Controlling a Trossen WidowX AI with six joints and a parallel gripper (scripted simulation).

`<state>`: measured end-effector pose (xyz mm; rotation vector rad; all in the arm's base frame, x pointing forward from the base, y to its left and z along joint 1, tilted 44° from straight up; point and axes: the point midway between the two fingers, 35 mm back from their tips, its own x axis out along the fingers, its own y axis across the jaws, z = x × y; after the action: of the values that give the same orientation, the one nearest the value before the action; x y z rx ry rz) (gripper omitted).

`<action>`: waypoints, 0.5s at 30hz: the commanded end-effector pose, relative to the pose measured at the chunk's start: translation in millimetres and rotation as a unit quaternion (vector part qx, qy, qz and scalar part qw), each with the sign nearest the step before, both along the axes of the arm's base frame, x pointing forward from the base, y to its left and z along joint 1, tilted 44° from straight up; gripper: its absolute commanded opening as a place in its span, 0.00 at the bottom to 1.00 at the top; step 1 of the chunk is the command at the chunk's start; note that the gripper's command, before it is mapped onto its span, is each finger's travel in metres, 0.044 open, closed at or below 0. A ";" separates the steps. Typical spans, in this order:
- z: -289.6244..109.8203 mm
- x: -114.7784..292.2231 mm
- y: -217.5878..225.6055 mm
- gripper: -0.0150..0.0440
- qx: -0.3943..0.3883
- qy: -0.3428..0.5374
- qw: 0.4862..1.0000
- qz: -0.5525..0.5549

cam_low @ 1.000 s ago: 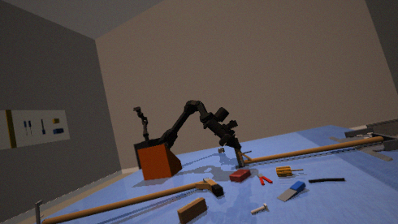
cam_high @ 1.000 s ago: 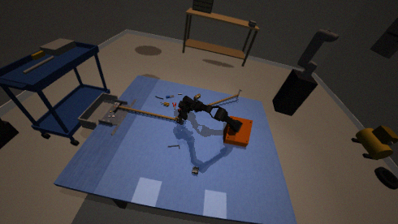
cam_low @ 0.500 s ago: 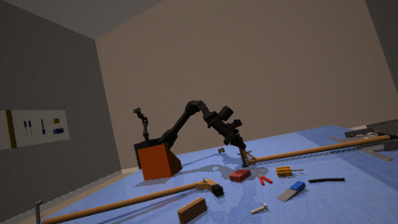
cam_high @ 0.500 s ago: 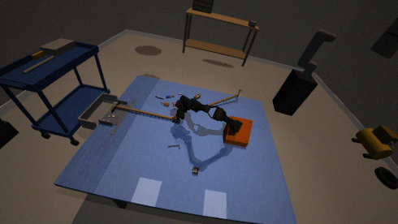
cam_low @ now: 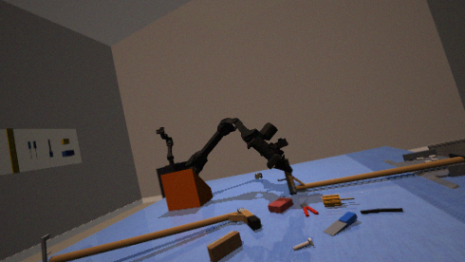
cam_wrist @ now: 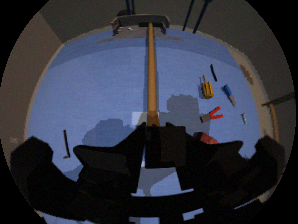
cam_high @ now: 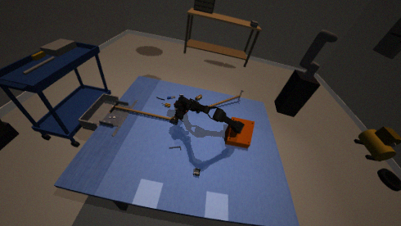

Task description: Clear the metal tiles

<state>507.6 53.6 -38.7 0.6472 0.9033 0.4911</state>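
Note:
My gripper [cam_high: 175, 119] [cam_low: 288, 184] [cam_wrist: 156, 124] is shut on the near end of the long scraper [cam_high: 143, 113] [cam_low: 380, 174] [cam_wrist: 152, 63], low over the blue table. Its wooden handle reaches out to the grey steel bench plate [cam_high: 119, 122] [cam_low: 412, 155]. The far end lies over the back of the plate, close to the grey catch box [cam_high: 84, 122] [cam_low: 448, 147] [cam_wrist: 133, 20]. Two small pale metal tiles [cam_high: 112, 118] lie on the plate in front of the box. The blade itself is too small to make out.
A second long wooden-handled tool [cam_high: 226, 100] [cam_low: 142, 237] lies behind the arm. Small tools lie beside the scraper: a red block [cam_low: 280, 205], red pliers [cam_low: 308, 208], a yellow tool [cam_low: 332, 199], a blue-handled knife [cam_low: 344, 220]. The orange arm base [cam_high: 241, 133] and a blue cart [cam_high: 49, 70] stand nearby.

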 end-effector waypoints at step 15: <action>1.3 18.4 3.3 0.25 0.000 -0.001 1.000 -0.001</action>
<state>526.8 57.2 -37.3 0.6477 0.9013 0.4894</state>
